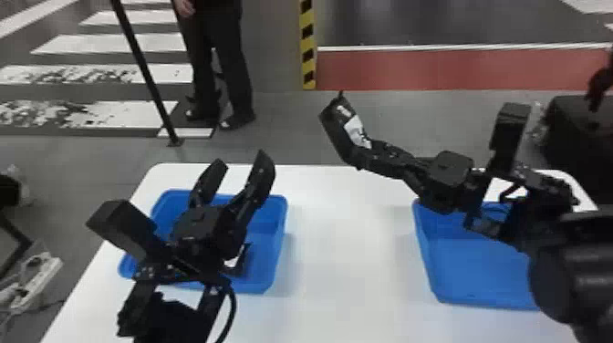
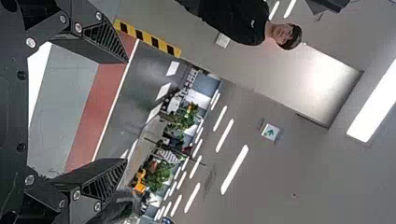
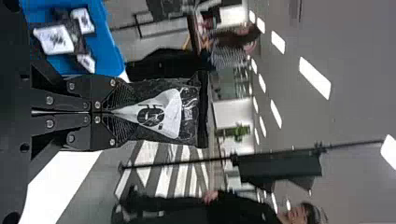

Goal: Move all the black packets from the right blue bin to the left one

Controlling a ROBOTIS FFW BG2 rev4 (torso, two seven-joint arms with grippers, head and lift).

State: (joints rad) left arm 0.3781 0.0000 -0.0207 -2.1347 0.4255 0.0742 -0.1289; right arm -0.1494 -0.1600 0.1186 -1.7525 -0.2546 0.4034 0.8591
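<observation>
packet in hand, bound for the left bin

the left hand point(image 1: 241, 165), wide open and empty, hangs over the left bin point(image 1: 278, 237), packets point(image 3: 55, 39) inside. right of that bin, the right hand point(image 3: 122, 113) pinches a packet point(image 3: 173, 114). next: bring the packet to the left hand, close it on the packet, open the right.

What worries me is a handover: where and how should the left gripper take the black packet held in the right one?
Probably take the packet by its free end, one finger per broad face, coming from opposite the right gripper, which pinches the other end; the free end stands out wide.
</observation>
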